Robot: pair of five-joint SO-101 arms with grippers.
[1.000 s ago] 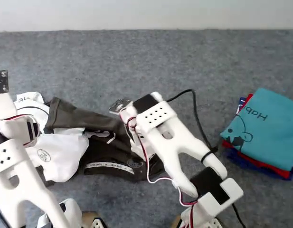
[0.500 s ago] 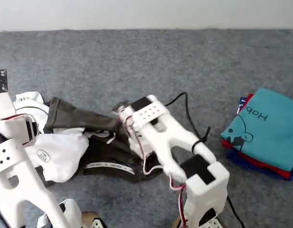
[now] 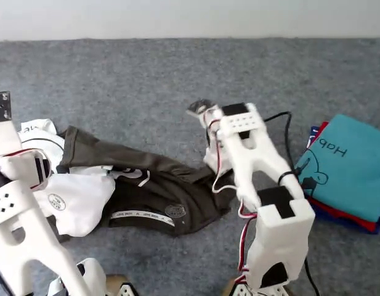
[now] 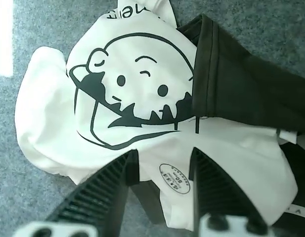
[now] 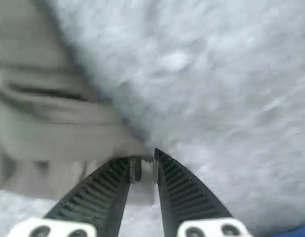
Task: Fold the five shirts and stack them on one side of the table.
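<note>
Near the middle of the grey carpeted worktop (image 3: 177,74), my right claw (image 5: 143,160) is pressed together on the edge of the crumpled dark brown cotton shirt (image 3: 159,191). My left claw (image 4: 163,154) hangs spread over the white cartoon-print shirt (image 4: 127,98), which the dark one partly overlaps. Folded shirts, teal on top (image 3: 343,166), sit stacked at the right side. Recommendation: draw the dark shirt clear of the white one, low and slow, and spread it flat before folding.
</note>
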